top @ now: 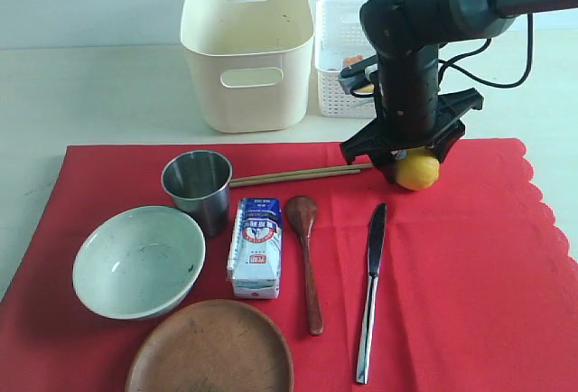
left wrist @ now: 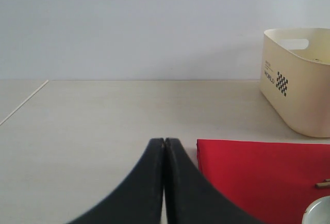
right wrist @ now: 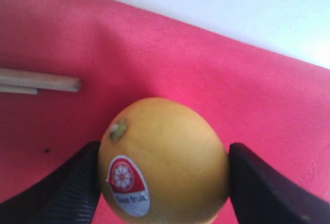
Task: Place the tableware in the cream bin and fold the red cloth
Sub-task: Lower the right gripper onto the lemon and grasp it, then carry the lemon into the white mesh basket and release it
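Red cloth (top: pixel 470 256) lies under the right pincer (top: pixel 408 157) — clasped on the lemon (top: pixel 418 172) — chopsticks (top: pixel 298 175) just beside; left pincer (left wrist: pixel 164 144) clenched.

A pale, faintly wood-grained table (top: pixel 99 94) filled the scene, its far edge meeting a plain off-white wall (left wrist: pixel 154 22) in a straight line. Soft, even light fell across both, casting only faint shadows. A thin straight seam (left wrist: pixel 23 102) crossed part of the tabletop.
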